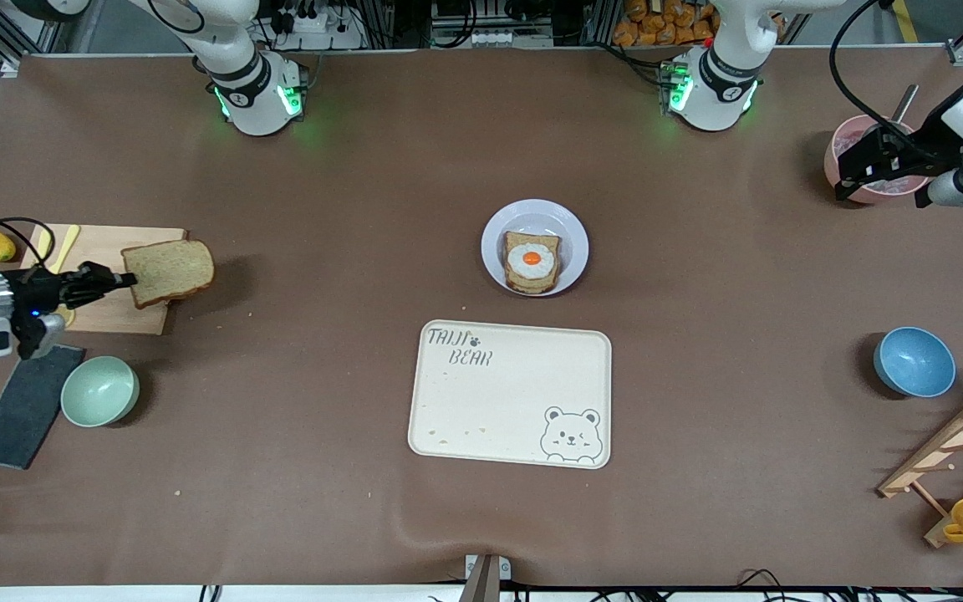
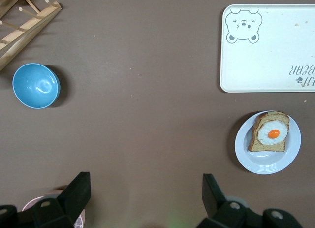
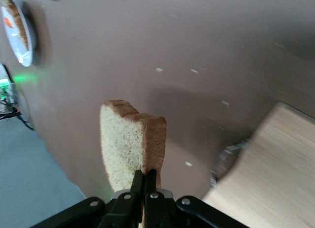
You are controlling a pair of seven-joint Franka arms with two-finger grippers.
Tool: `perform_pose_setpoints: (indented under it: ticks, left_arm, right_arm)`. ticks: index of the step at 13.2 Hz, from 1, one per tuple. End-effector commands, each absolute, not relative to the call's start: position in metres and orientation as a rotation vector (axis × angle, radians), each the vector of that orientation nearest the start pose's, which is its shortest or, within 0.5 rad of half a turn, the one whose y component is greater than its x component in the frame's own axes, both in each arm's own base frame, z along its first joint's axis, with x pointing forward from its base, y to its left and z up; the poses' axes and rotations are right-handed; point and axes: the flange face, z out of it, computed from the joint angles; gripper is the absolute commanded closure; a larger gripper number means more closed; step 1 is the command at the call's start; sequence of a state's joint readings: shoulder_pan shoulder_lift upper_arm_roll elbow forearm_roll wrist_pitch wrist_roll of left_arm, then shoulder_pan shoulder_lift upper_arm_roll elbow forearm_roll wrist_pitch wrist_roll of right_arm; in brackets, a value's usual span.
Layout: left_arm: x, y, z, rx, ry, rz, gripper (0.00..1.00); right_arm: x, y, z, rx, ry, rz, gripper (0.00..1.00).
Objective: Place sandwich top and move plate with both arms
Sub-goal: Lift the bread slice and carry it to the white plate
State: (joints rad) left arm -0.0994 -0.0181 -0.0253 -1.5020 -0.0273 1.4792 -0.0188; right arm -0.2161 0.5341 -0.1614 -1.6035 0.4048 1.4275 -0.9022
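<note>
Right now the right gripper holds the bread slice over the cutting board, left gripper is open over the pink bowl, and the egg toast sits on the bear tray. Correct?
One error: the egg toast sits on the plate, not the bear tray, which lies nearer the camera, as the front view shows. The rest holds: the right gripper grips the bread slice over the cutting board's edge, and the left gripper is open over the pink bowl.

The front view looks down from high across the table (image 1: 348, 518), facing both arm bases along its top edge and taking in the whole surface. The left wrist view looks straight down from well above, over the left pincer (image 2: 142, 198). The right wrist view sits close and tilted, along the right pincer (image 3: 143, 181). All three share the plate (image 1: 575, 242) (image 2: 246, 154) (image 3: 25, 53); front and left wrist views also share the tray (image 1: 448, 435) (image 2: 236, 80) and blue bowl (image 1: 914, 361) (image 2: 35, 85).
</note>
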Motion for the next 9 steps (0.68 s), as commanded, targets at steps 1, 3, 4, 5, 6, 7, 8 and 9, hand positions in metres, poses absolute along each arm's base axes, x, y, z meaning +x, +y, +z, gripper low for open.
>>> perform_pose_setpoints:
  ticks: [1, 3, 4, 5, 6, 7, 8, 9]
  left_arm:
    - [0.534, -0.071, 0.662, -3.173, 0.164, 0.016, 0.0]
    - [0.534, -0.07, 0.662, -3.173, 0.162, 0.016, 0.0]
    - [0.534, -0.069, 0.662, -3.176, 0.158, 0.017, 0.0]
    - [0.535, -0.069, 0.662, -3.173, 0.164, 0.016, 0.0]
    - [0.535, -0.069, 0.662, -3.173, 0.167, 0.019, 0.0]
    - [0.535, -0.068, 0.662, -3.174, 0.165, 0.019, 0.0]
    - [0.535, -0.068, 0.662, -3.174, 0.162, 0.019, 0.0]
    - [0.535, -0.069, 0.662, -3.173, 0.164, 0.019, 0.0]
  right_arm:
    - [0.587, -0.113, 0.321, -2.365, -0.458, 0.492, 1.0]
    - [0.597, -0.075, 0.325, -2.363, -0.405, 0.497, 1.0]
    - [0.599, -0.054, 0.323, -2.361, -0.381, 0.5, 1.0]
    - [0.6, -0.033, 0.324, -2.378, -0.356, 0.487, 1.0]
    - [0.598, -0.009, 0.323, -2.397, -0.321, 0.477, 1.0]
    - [0.593, 0.017, 0.323, -2.417, -0.301, 0.461, 1.0]
    - [0.587, 0.037, 0.325, -2.434, -0.267, 0.445, 1.0]
    - [0.582, 0.057, 0.326, -2.44, -0.239, 0.449, 1.0]
